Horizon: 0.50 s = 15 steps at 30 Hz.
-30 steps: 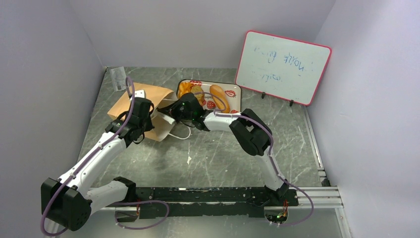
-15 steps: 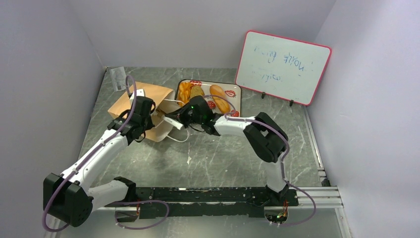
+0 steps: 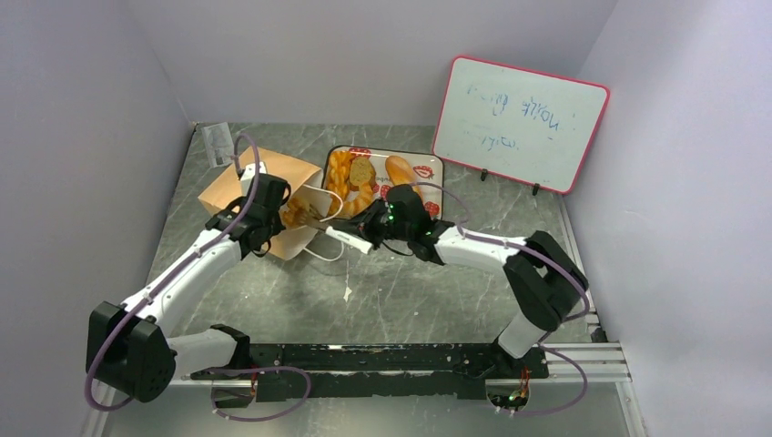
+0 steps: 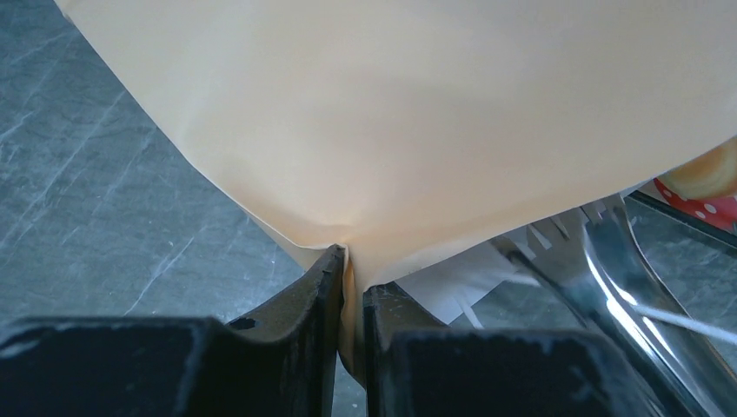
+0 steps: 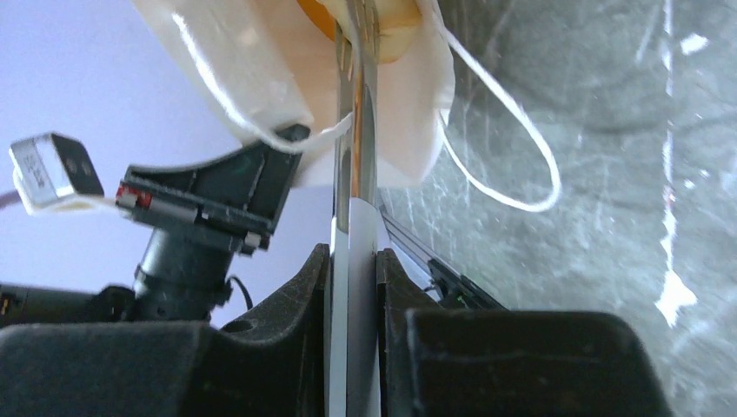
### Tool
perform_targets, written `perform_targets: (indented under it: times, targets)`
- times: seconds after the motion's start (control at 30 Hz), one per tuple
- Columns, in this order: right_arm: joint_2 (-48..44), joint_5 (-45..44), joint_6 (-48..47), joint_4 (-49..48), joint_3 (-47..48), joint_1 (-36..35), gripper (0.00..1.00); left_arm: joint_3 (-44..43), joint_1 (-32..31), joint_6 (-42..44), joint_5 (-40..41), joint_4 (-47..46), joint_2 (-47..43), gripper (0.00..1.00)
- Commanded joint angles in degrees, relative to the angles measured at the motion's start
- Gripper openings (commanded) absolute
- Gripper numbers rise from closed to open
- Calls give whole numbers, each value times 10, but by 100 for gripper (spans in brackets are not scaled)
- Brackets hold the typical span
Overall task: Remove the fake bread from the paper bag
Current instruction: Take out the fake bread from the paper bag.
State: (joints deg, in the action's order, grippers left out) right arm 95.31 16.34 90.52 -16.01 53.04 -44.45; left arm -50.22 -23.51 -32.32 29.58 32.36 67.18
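The tan paper bag (image 3: pixel 255 187) lies on its side at the back left, mouth toward the tray. My left gripper (image 3: pixel 276 208) is shut on the bag's edge (image 4: pixel 417 130), with the paper pinched between its fingers (image 4: pixel 328 278). My right gripper (image 3: pixel 369 233) is shut on the handle of silver tongs (image 5: pixel 356 165). The tong tips reach the bag mouth and close on a golden piece of fake bread (image 3: pixel 297 215), seen orange in the right wrist view (image 5: pixel 395 39). More fake bread (image 3: pixel 350 177) lies on the strawberry-print tray (image 3: pixel 428 162).
A white cord handle (image 5: pixel 526 156) loops out of the bag onto the table. A pink-framed whiteboard (image 3: pixel 519 123) leans at the back right. A small card (image 3: pixel 217 144) stands in the back left corner. Purple walls close in both sides.
My right arm has drawn back to the right, pulling the tongs out of the bag. A bread piece now shows at the bag mouth. The left gripper still holds the bag.
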Motion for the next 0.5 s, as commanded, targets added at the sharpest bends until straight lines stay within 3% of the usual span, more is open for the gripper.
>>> perform_targets:
  times: [0.0,0.47]
  targets:
    - [-75,38,-36,26,-37,15,1,-25,-3,-16,22,-13,17,7]
    - [-305,96,-117,195,-79,114,1,-59,13,-25,54,-6,67,7]
